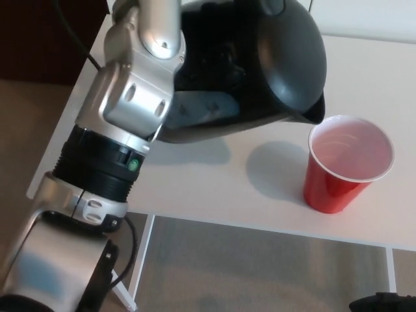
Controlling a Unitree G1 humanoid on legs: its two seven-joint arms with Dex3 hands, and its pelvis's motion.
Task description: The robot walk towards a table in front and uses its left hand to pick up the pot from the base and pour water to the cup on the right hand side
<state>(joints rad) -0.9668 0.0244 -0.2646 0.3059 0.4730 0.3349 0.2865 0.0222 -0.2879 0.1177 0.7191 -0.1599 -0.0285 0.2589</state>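
Left hand [195, 58] is largely hidden behind its own silver wrist and forearm, with its grip on the pot [260, 71] out of view, but it is carrying it clear of the table [364, 71]. Largest in view, the left arm [110, 149] rises from the near left corner toward the far centre, with silver housings, a black ribbed collar and a small green light on that collar. Next in size, the white table fills the right and far parts of the scene; its near edge runs across the lower third, with a white frame and grey floor [260, 266] showing below it. The pot is black and glossy, held in the air above the table's left-centre and tilted so its spout [315, 114] points down to the right. That spout sits just beside the far left rim of the cup [344, 162], slightly above it; contact cannot be confirmed. No stream of water can be made out. The pot casts a soft shadow on the table beneath it and to the left of the cup. The cup is red outside and white inside, upright on the table near the right, close to the near edge. Right hand does not show clearly; only a dark shape sits at the near right corner, unidentifiable.
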